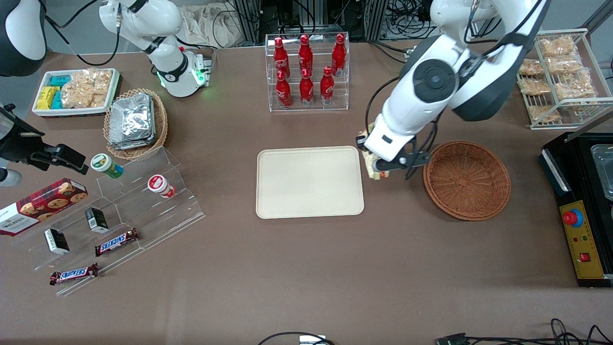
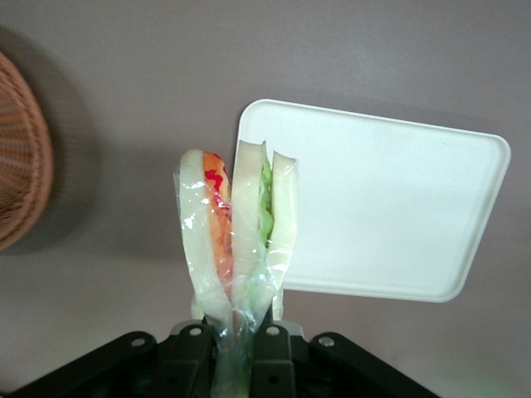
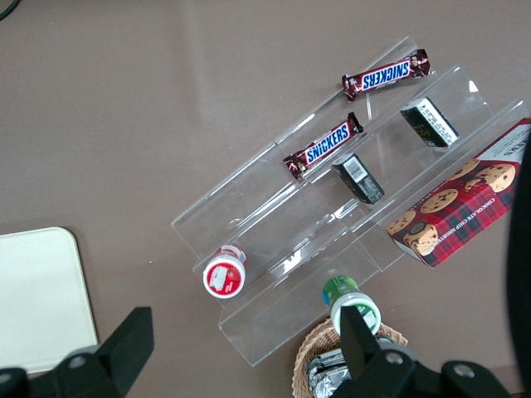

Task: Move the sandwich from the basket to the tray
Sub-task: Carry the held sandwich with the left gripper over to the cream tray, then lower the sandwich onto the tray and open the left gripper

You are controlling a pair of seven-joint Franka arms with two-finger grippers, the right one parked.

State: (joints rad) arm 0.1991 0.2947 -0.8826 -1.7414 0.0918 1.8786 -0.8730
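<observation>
The brown table carried everything. On it the cream tray lay flat and bare, and the round reddish-brown basket sat well apart from it toward the working arm's end of the table, with nothing in it. The left arm's gripper hung above the table in the gap between the two, just beside the tray's edge. Its fingers were clamped on the sandwich, pinching the narrow end of the clear-wrapped wedge, so that the wider end stuck out past the fingertips. In the left wrist view the red and orange filling showed in one half and the green in the other, and the wedge overlapped the tray's corner, the basket's rim off to one side.
</observation>
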